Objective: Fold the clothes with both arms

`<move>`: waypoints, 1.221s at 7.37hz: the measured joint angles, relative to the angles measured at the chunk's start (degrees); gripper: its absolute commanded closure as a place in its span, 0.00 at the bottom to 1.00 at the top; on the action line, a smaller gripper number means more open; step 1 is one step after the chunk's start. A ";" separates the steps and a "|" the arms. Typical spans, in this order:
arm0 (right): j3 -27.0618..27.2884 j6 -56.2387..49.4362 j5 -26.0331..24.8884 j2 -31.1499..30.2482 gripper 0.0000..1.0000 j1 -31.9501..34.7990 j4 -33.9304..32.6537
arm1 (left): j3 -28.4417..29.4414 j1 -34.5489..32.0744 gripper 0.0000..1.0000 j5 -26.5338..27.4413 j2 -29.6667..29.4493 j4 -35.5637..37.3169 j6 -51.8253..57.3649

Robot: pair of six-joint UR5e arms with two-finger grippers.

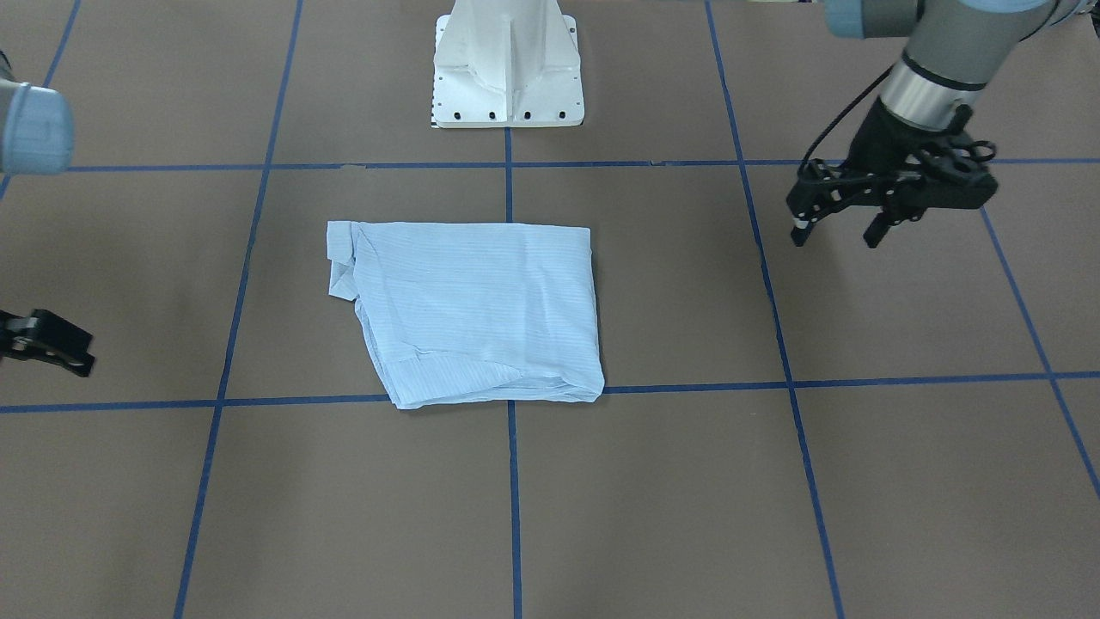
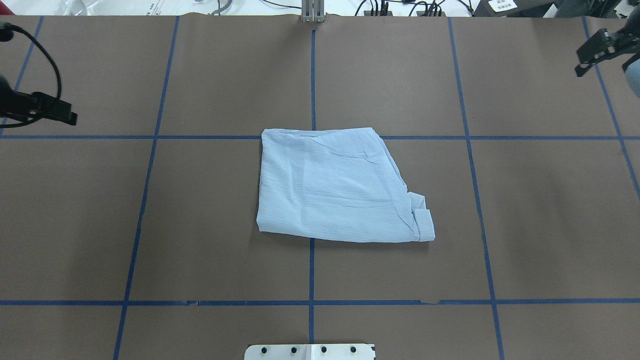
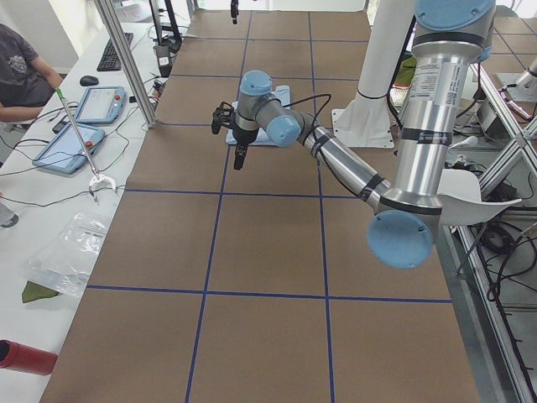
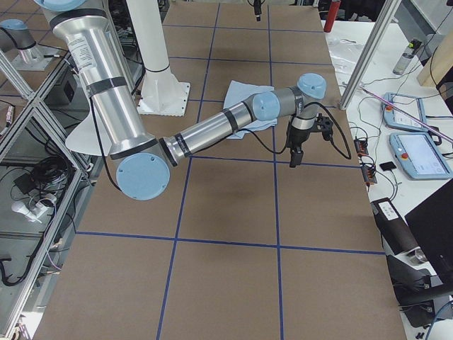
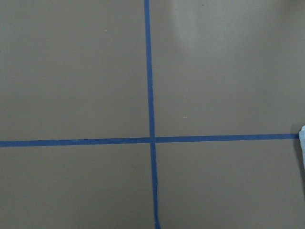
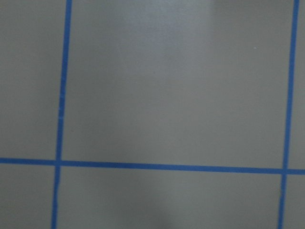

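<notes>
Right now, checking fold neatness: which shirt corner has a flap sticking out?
The corner nearest the robot's base on its right side: a small flap juts from the shirt there; the others show none.

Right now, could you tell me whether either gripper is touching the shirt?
No, the left gripper and the right gripper both hang off to the sides, well apart from the folded shirt.

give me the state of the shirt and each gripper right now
shirt: folded into a compact, roughly rectangular stack, lying flat on the table, touched by neither gripper
left gripper: open, empty, hovering off to the side of the shirt
right gripper: looks open, empty, near the table's far corner, well away from the shirt
</notes>
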 measured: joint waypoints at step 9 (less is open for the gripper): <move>0.50 -22.11 -0.12 -13.94 0.00 11.00 -1.79 | 18.40 -22.07 0.00 -7.77 6.18 -6.95 26.23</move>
